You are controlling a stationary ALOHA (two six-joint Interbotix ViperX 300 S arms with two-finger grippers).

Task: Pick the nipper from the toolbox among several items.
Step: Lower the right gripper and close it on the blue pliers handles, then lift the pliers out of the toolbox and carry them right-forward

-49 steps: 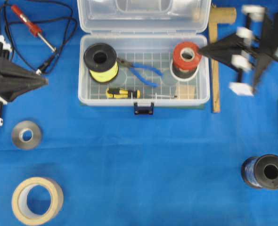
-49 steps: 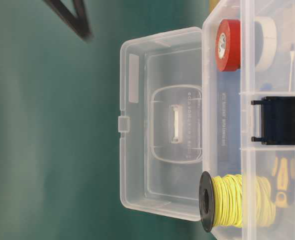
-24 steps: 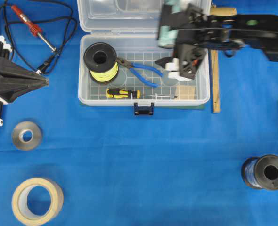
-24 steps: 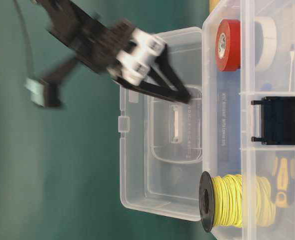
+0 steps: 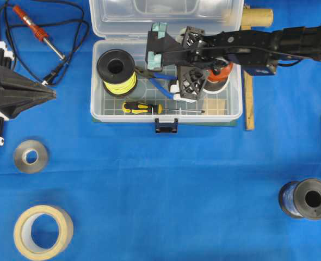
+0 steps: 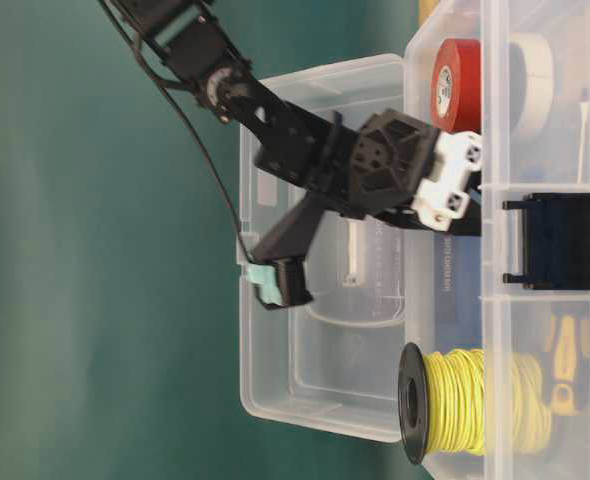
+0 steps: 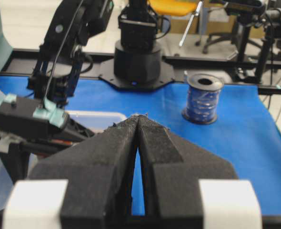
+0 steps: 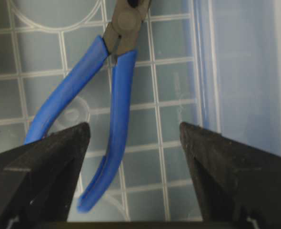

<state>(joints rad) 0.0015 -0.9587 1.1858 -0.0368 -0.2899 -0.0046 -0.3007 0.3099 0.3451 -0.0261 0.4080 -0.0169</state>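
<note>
Blue handles of the nipper (image 8: pixel 100 114) lie on the grid floor of the toolbox (image 5: pixel 98 103), and through my right wrist camera I see them just ahead of my right gripper (image 8: pixel 133 157), whose two black fingers (image 8: pixel 40 162) stand wide apart with nothing between them. One handle runs toward my left finger and the other curves down into the gap, but neither touches a pad as far as I can tell. The dark pivot and the start of the jaws sit at the top edge of that view.

From overhead, my right arm reaches across from the right, and the gripper (image 5: pixel 183 89) hangs over the middle of the box, covering much of the nipper (image 5: pixel 159 82). A yellow wire spool (image 5: pixel 117 70) stands in the box at the left, a yellow-and-black screwdriver (image 5: pixel 144 107) lies along the front wall, and a red tape roll (image 5: pixel 221 69) peeks out behind my arm. The clear lid is thrown open at the back.

My left gripper (image 7: pixel 137 125) rests at the left edge of the blue cloth (image 5: pixel 166 190), its foam fingers pressed together, holding nothing.
</note>
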